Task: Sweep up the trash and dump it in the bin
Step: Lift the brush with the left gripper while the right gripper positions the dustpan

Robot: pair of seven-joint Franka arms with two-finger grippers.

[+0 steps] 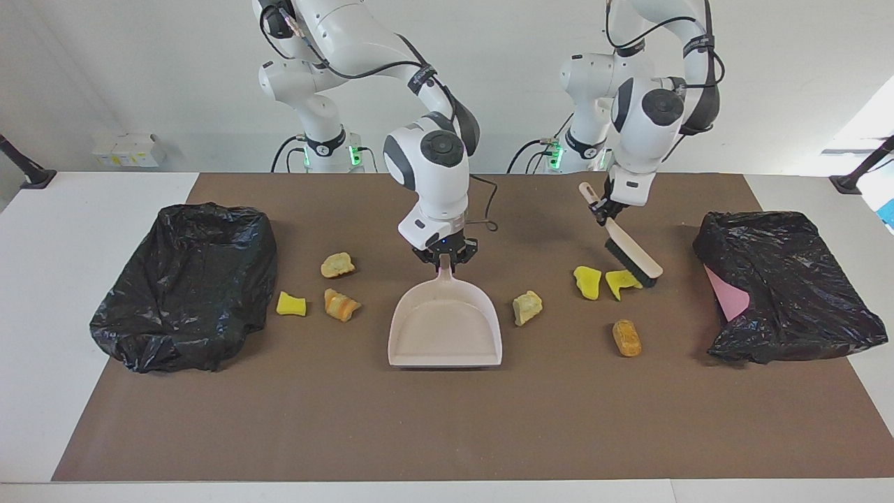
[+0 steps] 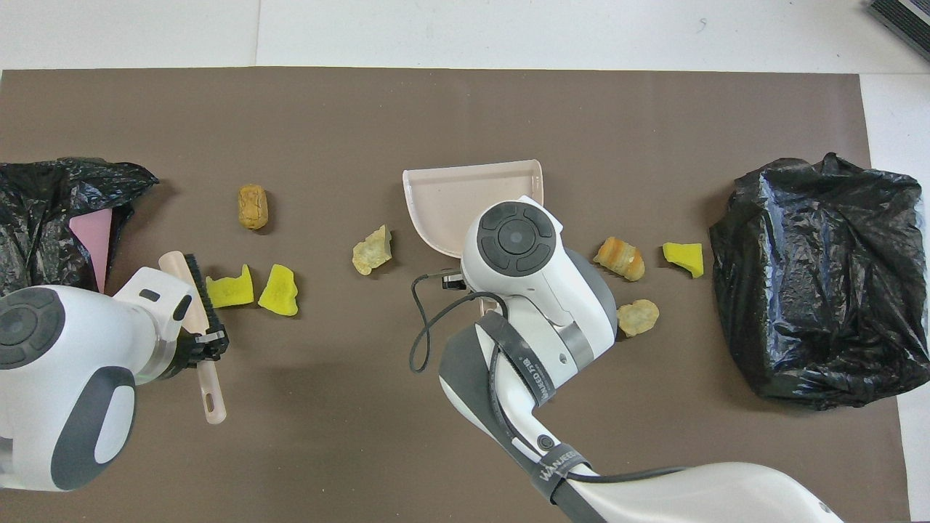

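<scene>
Both grippers clenched, left gripper (image 1: pixel 605 212) on brush (image 1: pixel 632 253), right gripper (image 1: pixel 445 257) on dustpan (image 1: pixel 445 328)

We see three yellow foam bits (image 1: pixel 588 281) and four tan bread bits (image 1: pixel 626 337). We count two black bags (image 1: pixel 185 283), one dustpan (image 1: pixel 445 332), one brush (image 1: pixel 631 251), and two robot arms (image 1: pixel 426 168).

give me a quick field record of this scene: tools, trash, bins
left tool: shut on brush, bristles beside a yellow chunk
right tool: shut on dustpan handle, pan just above the mat
trash: seven lumps on the mat, none in the pan
bins: two black bags, one at each end of the table
</scene>
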